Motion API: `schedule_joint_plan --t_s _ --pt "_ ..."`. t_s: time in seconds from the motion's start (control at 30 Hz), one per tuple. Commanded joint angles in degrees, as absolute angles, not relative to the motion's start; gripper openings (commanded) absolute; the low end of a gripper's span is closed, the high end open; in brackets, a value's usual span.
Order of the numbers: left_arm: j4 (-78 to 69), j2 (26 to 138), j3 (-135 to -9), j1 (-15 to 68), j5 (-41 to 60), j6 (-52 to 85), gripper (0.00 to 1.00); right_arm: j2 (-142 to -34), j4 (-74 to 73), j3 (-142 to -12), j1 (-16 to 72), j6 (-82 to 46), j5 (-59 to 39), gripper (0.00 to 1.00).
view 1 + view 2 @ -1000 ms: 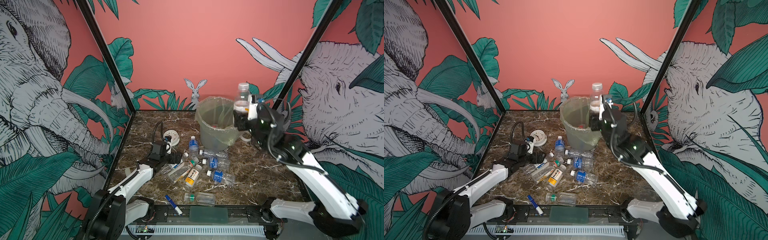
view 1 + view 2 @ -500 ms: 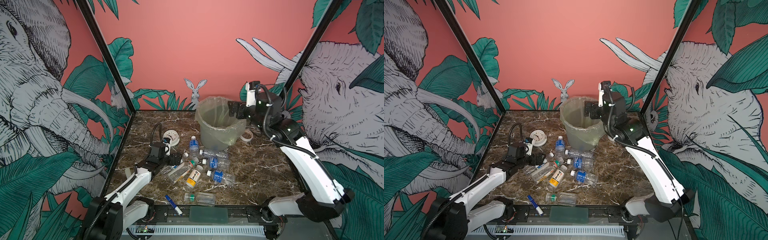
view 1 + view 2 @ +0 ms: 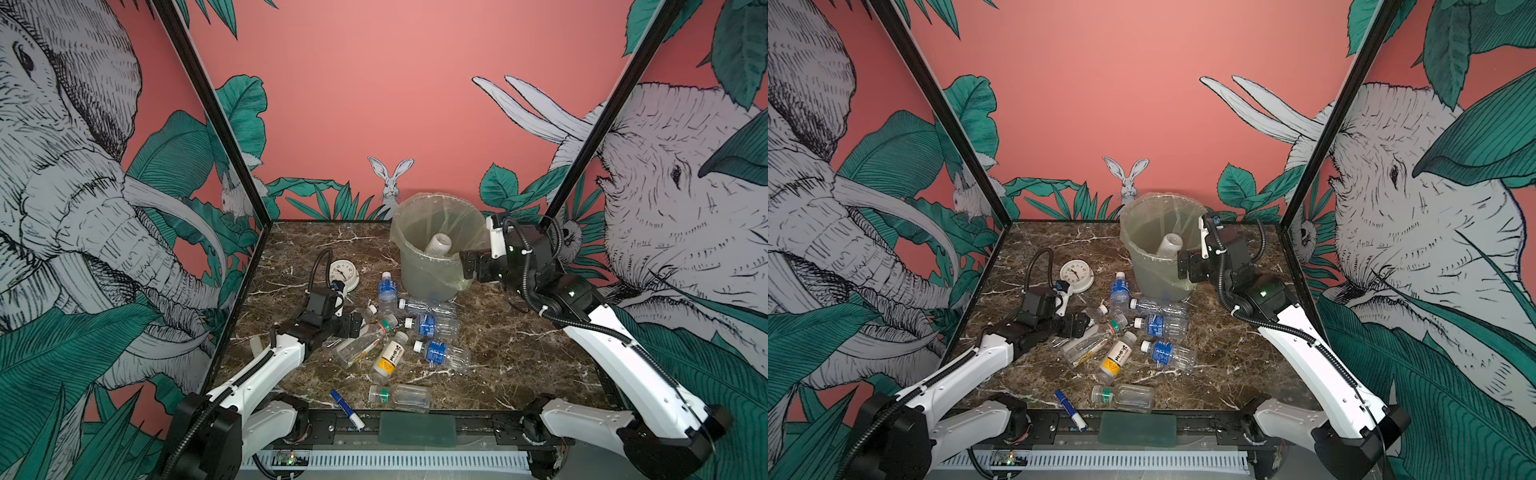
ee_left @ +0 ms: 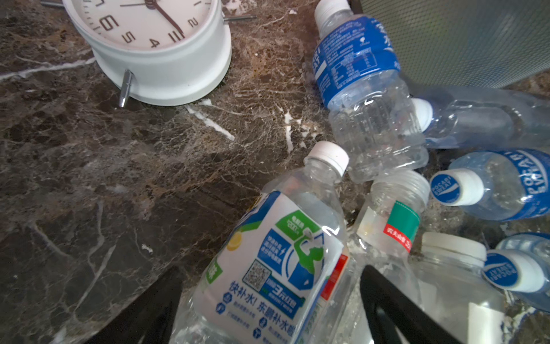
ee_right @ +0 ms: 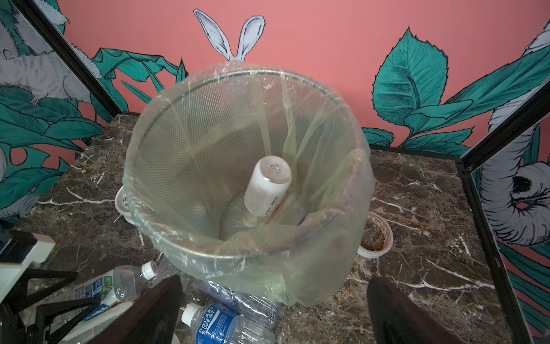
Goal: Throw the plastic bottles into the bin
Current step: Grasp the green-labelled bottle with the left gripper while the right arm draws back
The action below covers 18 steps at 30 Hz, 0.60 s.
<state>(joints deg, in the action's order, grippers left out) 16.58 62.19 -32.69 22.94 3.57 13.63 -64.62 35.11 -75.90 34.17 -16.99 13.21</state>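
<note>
The left claw sits low at the left edge of the heap of plastic bottles, which lies mid-tabletop, just near of the bin. Its jaws are spread. The left wrist view shows a white-and-blue labelled bottle lying between the dark fingers, though whether either finger touches it is hard to say. The right claw hangs open and empty just beside the bin's right wall, near the rim. The bin stands at the far centre of the brown, white-veined marble tabletop. The bottles are clear, thin and ribbed, with white or green caps. The round white clock lies just left of them, and a blue-capped marker pen lies at the near edge. The right wrist view reveals the bin's fine metal mesh under its crinkled translucent liner, and a roll of tape to the bin's right. An upturned bottle leans base-up inside the bin, seen in both top views too.
</note>
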Motion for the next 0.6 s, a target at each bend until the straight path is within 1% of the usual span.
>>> schedule_joint_plan --t_s 0.0,0.33,0.57 --pt "19.9 63.2 -34.3 23.3 1.2 13.1 0.94 -61.4 33.8 -72.4 34.1 -18.8 12.9 0.99" --pt "20.1 65.5 -34.7 23.3 0.9 13.5 0.92 -57.3 34.4 -64.9 34.1 -20.7 13.1 0.99" --pt "19.2 67.3 -35.1 23.3 -2.0 14.7 0.89 -55.3 35.2 -60.6 34.1 -22.1 13.4 0.99"
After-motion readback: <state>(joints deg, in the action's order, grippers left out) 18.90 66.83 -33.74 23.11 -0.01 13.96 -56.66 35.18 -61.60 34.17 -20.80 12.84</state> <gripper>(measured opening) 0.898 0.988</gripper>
